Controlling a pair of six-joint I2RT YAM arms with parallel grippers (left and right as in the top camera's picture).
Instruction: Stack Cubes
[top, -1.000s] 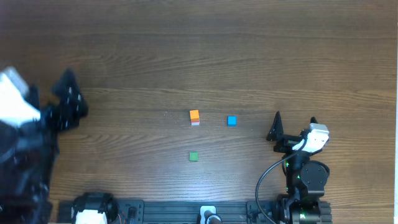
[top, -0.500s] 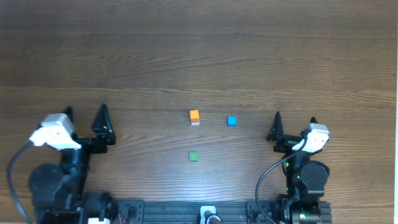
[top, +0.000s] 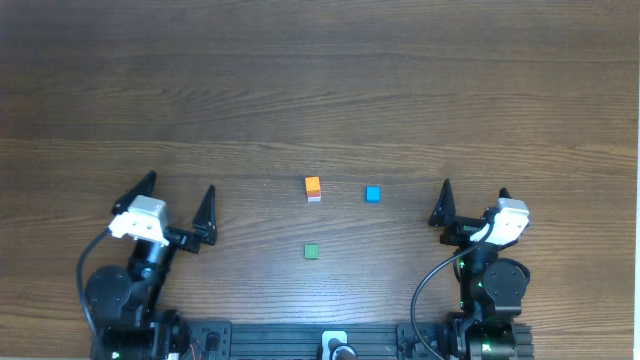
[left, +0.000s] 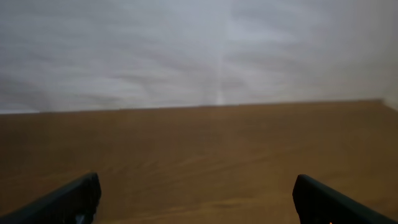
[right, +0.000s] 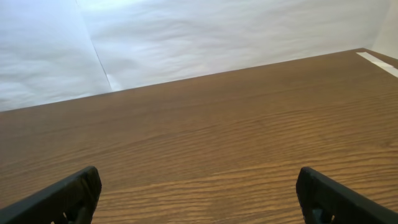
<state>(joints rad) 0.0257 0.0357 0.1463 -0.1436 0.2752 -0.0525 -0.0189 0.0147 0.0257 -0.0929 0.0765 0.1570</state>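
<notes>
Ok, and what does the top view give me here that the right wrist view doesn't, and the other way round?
Top view: the cubes, with an orange cube stacked on a pale cube, a blue cube to its right and a green cube nearer the arms, plus the left gripper, open. Right wrist view: a white backdrop behind the table's far edge and a pale strip on the wood. Shared: the wooden table and the right gripper, open and apart from every cube.

A: What colours are the cubes?
B: An orange cube, a green cube, and a blue cube nearest the right jaws.
A: And the desk?
B: Brown, with wavy wood lines. The jaws are black.
</notes>
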